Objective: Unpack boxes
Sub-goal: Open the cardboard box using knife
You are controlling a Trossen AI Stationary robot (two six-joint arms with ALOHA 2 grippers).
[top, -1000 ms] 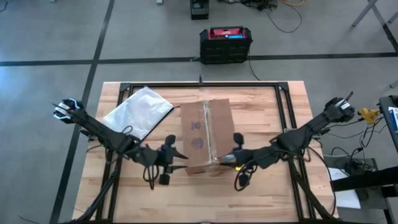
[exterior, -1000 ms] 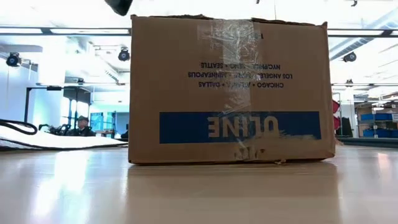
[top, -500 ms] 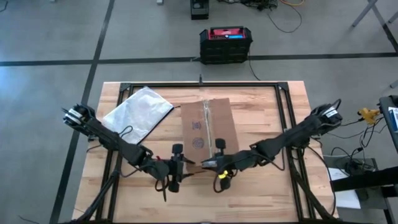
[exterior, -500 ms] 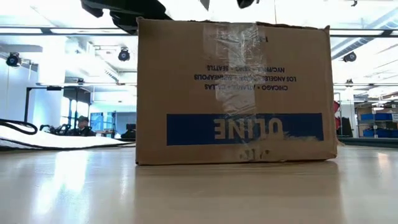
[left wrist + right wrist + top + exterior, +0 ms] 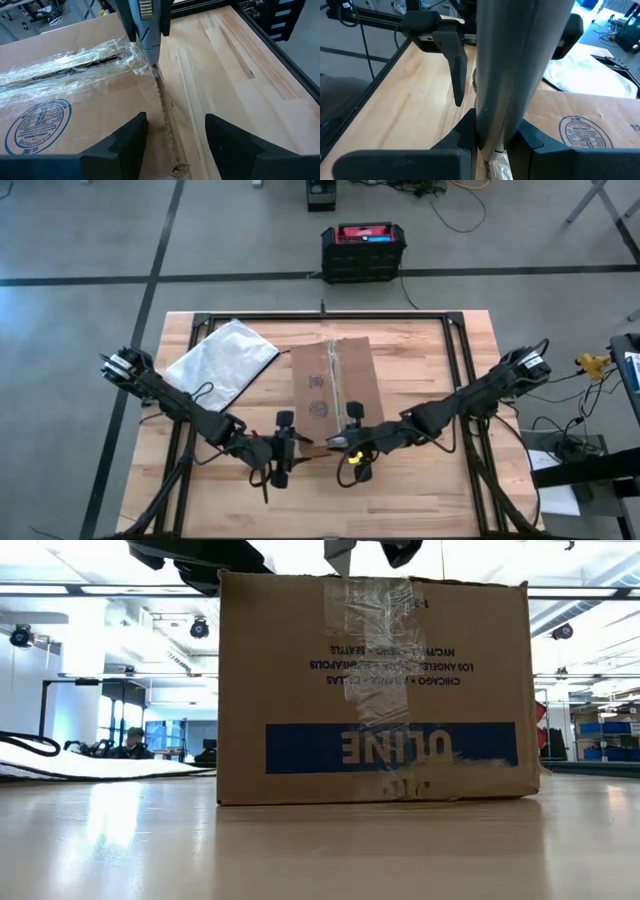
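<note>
The right claw (image 5: 347, 447), closed on a grey metal blade (image 5: 515, 65), has reached the brown cardboard box (image 5: 335, 385) at its tape seam (image 5: 75, 62), while the left claw (image 5: 175, 135) waits open and empty, so cutting may start.

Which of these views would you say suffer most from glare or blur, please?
Low view: bright ceiling lights wash out the room behind the cardboard box. Left wrist view: clear tape glints. Right wrist view: the grey tool in the right gripper looms close and soft.

Matt corrugated cardboard box (image 5: 331, 394), glossy clear tape (image 5: 75, 62), wood table (image 5: 430, 360).
</note>
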